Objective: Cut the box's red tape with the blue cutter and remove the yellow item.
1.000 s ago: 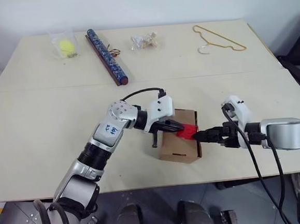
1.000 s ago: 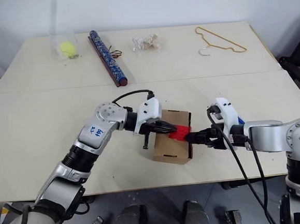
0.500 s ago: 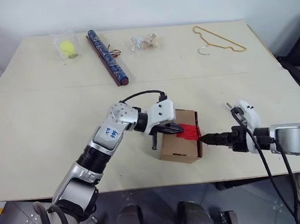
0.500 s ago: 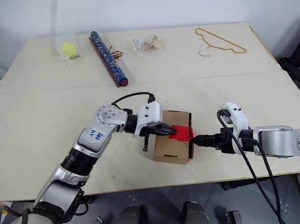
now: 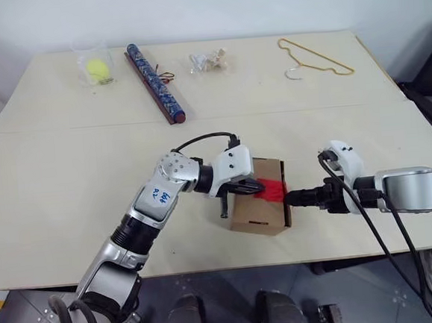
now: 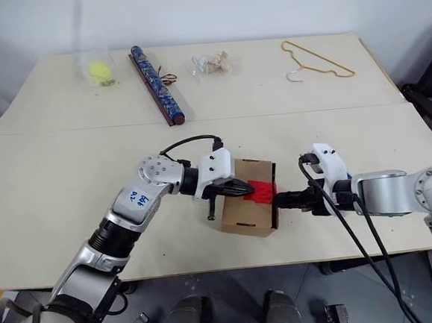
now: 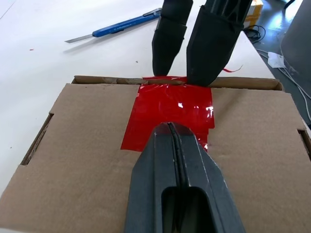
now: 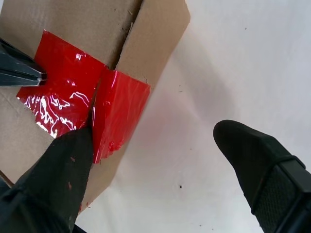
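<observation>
Red tape (image 7: 167, 114) lies glossy across the top of the box (image 5: 260, 203), a small brown cardboard carton near the front edge of the pale tabletop (image 5: 54, 197). The strip runs over the flaps and folds down the carton's side that faces the right arm; its surface is wrinkled and one folded part looks torn along its lower edge.

From the left, the left pincer (image 7: 171, 127) rests its tip on the tape, both black fingers pressed fully together with nothing between them. From the opposite side, the right pincer (image 8: 160, 145) stands spread wide at the taped edge of the carton. One of its fingers (image 8: 63, 179) lies against the folded-down tape, the other hangs apart over bare tabletop. It holds nothing.

In the left wrist view the blue cutter (image 7: 124, 25) lies flat on the tabletop beyond the box, blade end out, well apart from both pincers. The carton is closed, so nothing of its contents can be seen.

Along the far side of the tabletop sit a yellow-green ball in a clear bag (image 5: 95, 66), a long dark patterned tube (image 5: 153, 80), a small crumpled clear packet (image 5: 208, 59) and a yellow wire hanger (image 5: 314, 58), all well away from the carton.
</observation>
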Tool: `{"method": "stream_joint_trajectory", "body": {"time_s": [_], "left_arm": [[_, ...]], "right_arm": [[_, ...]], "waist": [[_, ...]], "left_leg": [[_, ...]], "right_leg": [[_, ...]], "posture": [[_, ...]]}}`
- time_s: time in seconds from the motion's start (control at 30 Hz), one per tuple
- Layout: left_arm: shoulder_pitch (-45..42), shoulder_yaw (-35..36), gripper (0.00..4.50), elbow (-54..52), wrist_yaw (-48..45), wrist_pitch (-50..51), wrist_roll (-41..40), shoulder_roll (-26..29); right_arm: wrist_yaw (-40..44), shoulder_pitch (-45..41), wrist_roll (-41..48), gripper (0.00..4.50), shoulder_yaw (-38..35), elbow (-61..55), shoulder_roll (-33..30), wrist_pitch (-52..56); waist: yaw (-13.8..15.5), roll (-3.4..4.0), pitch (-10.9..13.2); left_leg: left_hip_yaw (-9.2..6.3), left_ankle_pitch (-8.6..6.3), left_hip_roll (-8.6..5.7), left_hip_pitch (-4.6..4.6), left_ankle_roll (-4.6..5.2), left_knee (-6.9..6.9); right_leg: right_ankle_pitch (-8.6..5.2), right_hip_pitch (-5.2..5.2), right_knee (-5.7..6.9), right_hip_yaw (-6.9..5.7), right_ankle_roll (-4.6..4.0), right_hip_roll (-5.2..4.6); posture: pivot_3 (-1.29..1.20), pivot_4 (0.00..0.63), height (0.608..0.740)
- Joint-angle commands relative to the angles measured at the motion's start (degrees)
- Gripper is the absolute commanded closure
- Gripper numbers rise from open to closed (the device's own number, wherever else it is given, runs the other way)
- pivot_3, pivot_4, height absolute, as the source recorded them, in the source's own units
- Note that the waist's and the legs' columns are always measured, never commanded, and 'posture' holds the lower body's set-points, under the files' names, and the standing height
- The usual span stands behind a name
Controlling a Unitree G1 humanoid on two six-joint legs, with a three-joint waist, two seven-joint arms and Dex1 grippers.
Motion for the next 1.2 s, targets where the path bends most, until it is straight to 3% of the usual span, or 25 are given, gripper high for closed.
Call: {"method": "stream_joint_trajectory", "body": {"time_s": [0.03, 0.4, 0.73, 0.93, 1.2], "left_arm": [[2.22, -3.14, 4.5, 0.58, -0.36, 1.66, 1.63, -0.04], [2.38, -3.41, 4.5, 0.77, -0.03, 1.52, 1.93, -0.17], [2.63, -3.81, 4.5, 1.25, 0.26, 1.42, 2.69, -0.61], [2.46, -4.17, 4.5, 1.85, 1.53, 3.85, 3.81, -0.44], [3.15, -5.87, 4.5, 0.37, 1.28, 8.54, 3.88, 1.68]], "right_arm": [[2.34, -3.46, -5.81, 0.12, 1.97, -1.61, -2.8, 3.55], [4.42, -10.04, -15.37, 0.12, 4.47, 2.59, 1.31, 9.02], [-1.95, -12.83, -16.12, 0.12, 2.97, 9.99, 9.66, 12.72], [1.88, -10.18, -27.64, 0.12, 3.6, 4.76, 7.17, 15.11], [8.24, -7.3, -36.05, 0.12, 1.11, -0.18, 6.25, 16.42]], "waist": [[0.04, 0.01, -0.01], [0.13, 0.0, -0.06], [-0.24, -0.13, -0.73], [-0.05, -0.09, -1.07], [0.11, -0.1, -1.25]], "left_leg": [[0.0, 0.0, 0.0, 0.0, 0.0, 0.01], [0.0, -0.02, 0.0, -0.02, 0.04, 0.02], [0.0, -0.02, 0.01, 0.04, 0.05, 0.03], [0.0, -0.12, 0.03, 0.24, 0.25, 0.03], [-0.02, -0.31, 0.02, 0.59, 0.52, 0.0]], "right_leg": [[0.0, 0.0, -0.01, 0.01, 0.0, 0.0], [0.01, 0.01, -0.01, 0.0, -0.01, 0.0], [0.02, 0.08, 0.0, 0.0, -0.03, 0.0], [0.02, 0.19, -0.08, 0.04, -0.07, 0.0], [0.01, 0.7, -0.36, 0.04, -0.09, -0.01]], "posture": [[0.0, 0.15, 0.74], [0.0, 0.15, 0.74], [0.0, 0.15, 0.74], [0.0, 0.15, 0.74], [0.0, 0.15, 0.74]]}}
